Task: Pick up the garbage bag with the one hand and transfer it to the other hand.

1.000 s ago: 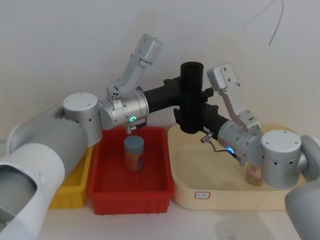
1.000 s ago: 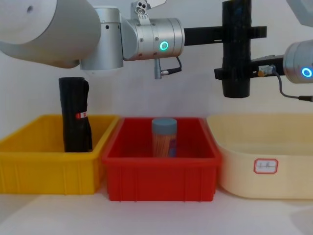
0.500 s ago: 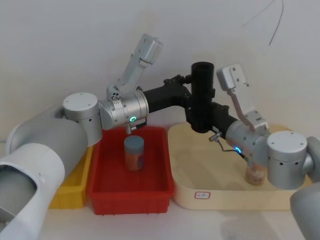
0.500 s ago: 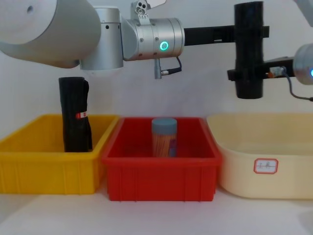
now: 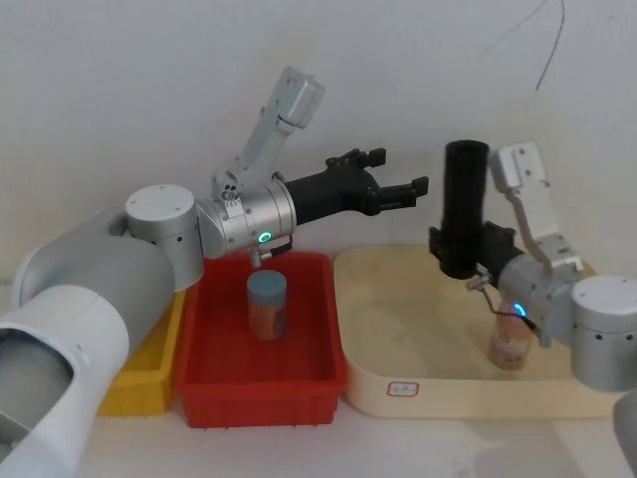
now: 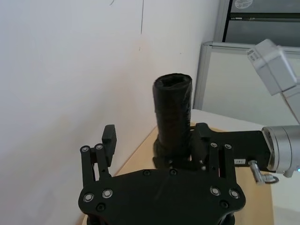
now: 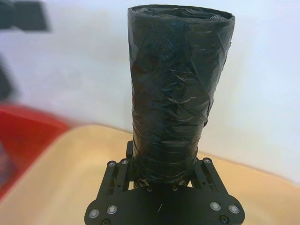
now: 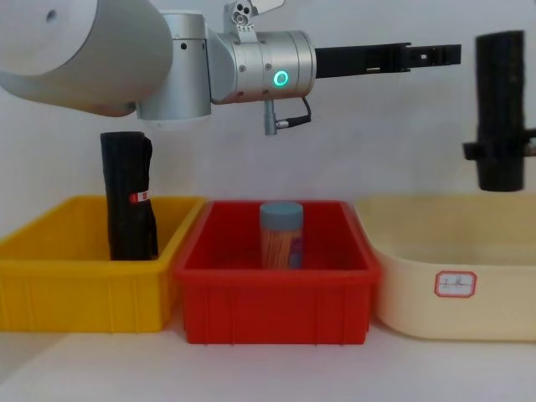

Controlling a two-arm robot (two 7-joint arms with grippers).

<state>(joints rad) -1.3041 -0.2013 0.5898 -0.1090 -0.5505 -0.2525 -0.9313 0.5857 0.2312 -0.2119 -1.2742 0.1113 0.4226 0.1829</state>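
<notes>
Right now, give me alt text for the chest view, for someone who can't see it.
The right gripper holds the garbage bag upright above the cream tray, apart from the open left gripper. Below sit a red bin with a capped jar and a yellow bin holding a stickered black roll.

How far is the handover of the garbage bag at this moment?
The handover looks done: the garbage bag stands upright in the right gripper, above the cream tray, clear of the left one. The left gripper, green-ringed, is open and empty above the red bin. Nothing of the transfer itself seems left; the stickered black roll leans untouched in the yellow bin.
</notes>
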